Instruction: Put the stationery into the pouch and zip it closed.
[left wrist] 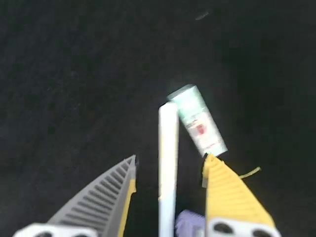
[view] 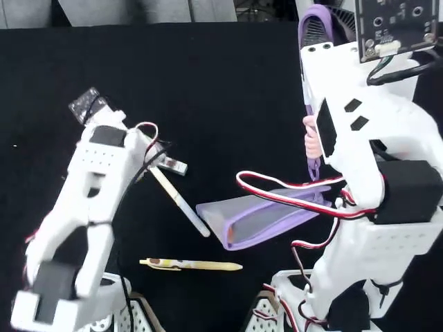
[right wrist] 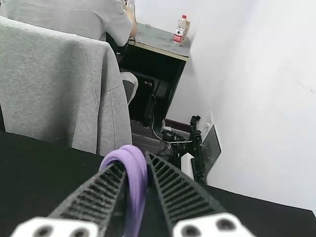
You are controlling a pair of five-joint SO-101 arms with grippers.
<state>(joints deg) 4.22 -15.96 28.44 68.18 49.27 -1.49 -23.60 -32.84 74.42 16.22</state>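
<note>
Purple pouch (view: pixel 266 218) lies on the black table (view: pixel 228 90), its open mouth facing the robot. The right gripper (right wrist: pixel 136 162) pinches the pouch's strap (right wrist: pixel 131 173). The left gripper (left wrist: pixel 170 159) is spread astride the white pen, beside an eraser (left wrist: pixel 197 123) whose red-printed label is unreadable. A yellow pen (view: pixel 190 263) lies nearby.

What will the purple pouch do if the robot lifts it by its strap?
It would probably sag and dangle: the pouch looks like soft fabric lying slumped on the table. It likely feels light, since the thin strap, pinched in the right gripper, seems enough to hold it. Its open mouth may droop shut.
</note>
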